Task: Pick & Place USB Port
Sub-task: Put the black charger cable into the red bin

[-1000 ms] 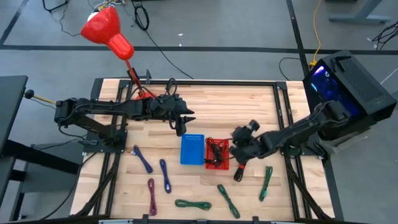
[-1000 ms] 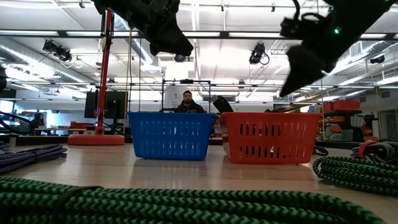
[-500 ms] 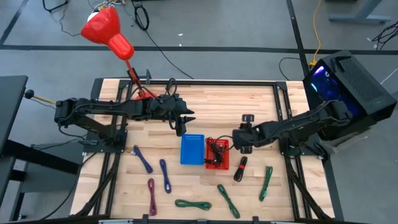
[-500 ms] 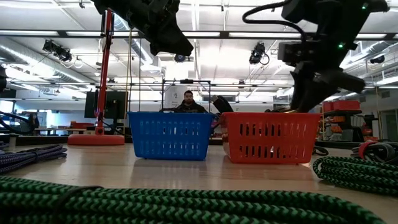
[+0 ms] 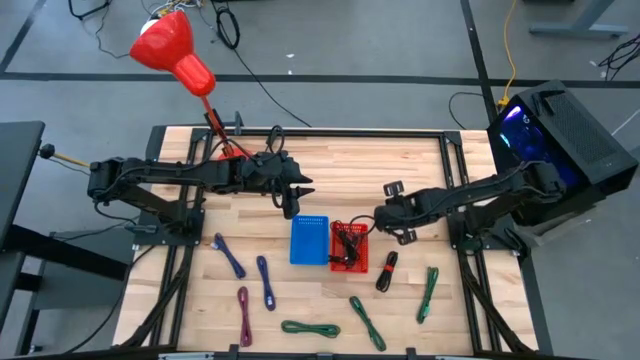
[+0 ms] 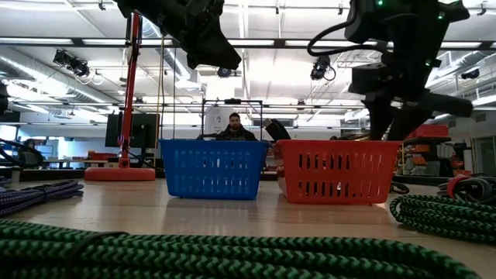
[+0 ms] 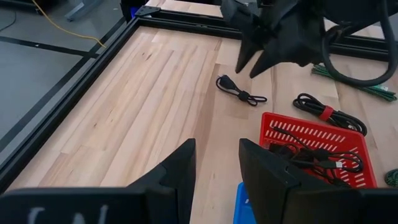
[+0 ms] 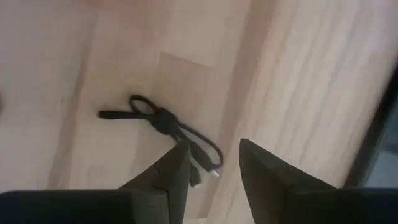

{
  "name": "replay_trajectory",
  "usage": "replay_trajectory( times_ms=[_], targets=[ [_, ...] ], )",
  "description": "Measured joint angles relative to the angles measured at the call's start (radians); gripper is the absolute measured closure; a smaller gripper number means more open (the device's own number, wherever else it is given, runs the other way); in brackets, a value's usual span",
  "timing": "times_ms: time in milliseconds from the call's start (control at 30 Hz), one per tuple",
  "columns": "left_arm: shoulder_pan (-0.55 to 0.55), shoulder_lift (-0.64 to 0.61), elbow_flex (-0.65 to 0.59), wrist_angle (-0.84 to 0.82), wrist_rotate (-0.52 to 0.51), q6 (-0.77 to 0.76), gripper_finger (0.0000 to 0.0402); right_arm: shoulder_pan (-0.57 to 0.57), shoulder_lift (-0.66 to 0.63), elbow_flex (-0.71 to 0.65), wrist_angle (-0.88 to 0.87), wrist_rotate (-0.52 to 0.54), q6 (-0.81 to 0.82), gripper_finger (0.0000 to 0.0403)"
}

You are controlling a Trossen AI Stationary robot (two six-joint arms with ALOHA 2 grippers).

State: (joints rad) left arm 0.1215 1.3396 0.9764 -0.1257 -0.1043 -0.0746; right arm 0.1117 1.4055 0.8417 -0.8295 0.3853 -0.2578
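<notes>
A small black USB cable, tied at its middle, lies flat on the wooden table, just far of the red basket. My right gripper hangs open above it and points down, touching nothing; the left wrist view shows this gripper over the cable. Black cables lie in the red basket. A blue basket stands to its left. My left gripper hovers open above the table, far of the blue basket, with nothing between its fingers.
A black cable bundle with a red tie lies right of the red basket. Purple, blue, magenta and green cables lie near the front edge, with another green one at the right. A person sits beyond the table.
My right gripper has gone toward the table's far edge, away from the black bundle with the red tie. It has rolled at the wrist and tipped to point more steeply down. It now hangs over the small black cable. No cable has moved.
</notes>
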Motion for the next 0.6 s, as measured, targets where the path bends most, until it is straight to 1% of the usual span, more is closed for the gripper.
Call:
replay_trajectory(
  times_ms=[200,367,433,600],
  targets=[
    [-0.001,0.000,0.000,0.000,0.000,0.000,0.0275,-0.028,0.000,-0.010,0.003,-0.023,-0.042,0.0264],
    [-0.001,0.000,0.000,0.000,0.000,0.000,0.0275,-0.053,0.001,-0.086,0.073,-0.051,-0.069,0.0264],
    [-0.001,0.000,0.000,0.000,0.000,0.000,0.0275,-0.057,0.001,-0.102,0.097,-0.070,-0.065,0.0264],
    [0.000,0.000,0.000,0.000,0.000,0.004,0.0275,-0.057,0.001,-0.129,0.138,-0.073,-0.072,0.0264]
  ],
)
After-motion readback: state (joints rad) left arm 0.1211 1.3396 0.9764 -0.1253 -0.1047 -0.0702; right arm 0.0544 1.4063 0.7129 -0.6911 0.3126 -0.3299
